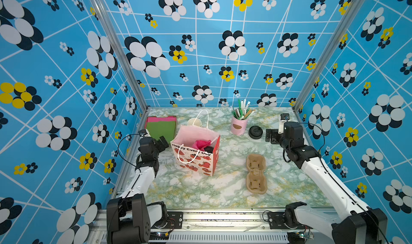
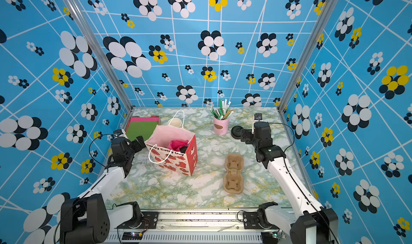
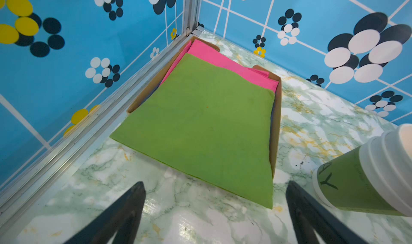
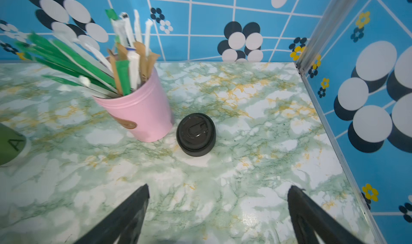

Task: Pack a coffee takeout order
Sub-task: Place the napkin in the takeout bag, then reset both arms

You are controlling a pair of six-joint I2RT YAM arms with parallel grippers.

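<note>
The heart-printed paper gift bag (image 1: 196, 158) is standing open, holding the crumpled pink napkin (image 1: 201, 143) and black-lidded paper cup (image 1: 209, 149), probably for upright carrying. The brown pulp cup holder (image 1: 256, 173) is lying beside the bag, unpacked. The left gripper (image 3: 214, 183) and right gripper (image 4: 218, 186) are flanking the bag, fingers spread and empty.

The counter (image 1: 200, 193) is marbled green and white with yellow veins. The walls (image 1: 200, 31) are blue, crossed by white lines and dotted with black, white and yellow flowers. The gift bag (image 1: 196, 162) is red and white with red hearts, black lettering, a pink lining and white cord handles. Inside it, the crumpled napkin (image 1: 201, 143) is deep pink. Right of the bag, the cup holder (image 1: 256, 173) is brown, the lone lid (image 1: 255, 132) black, the tin (image 1: 238, 125) pink with a brown label, its straws (image 1: 240, 110) green, white and brown. Left of the bag, a green sheet (image 1: 161, 129) tops pink ones.
</note>
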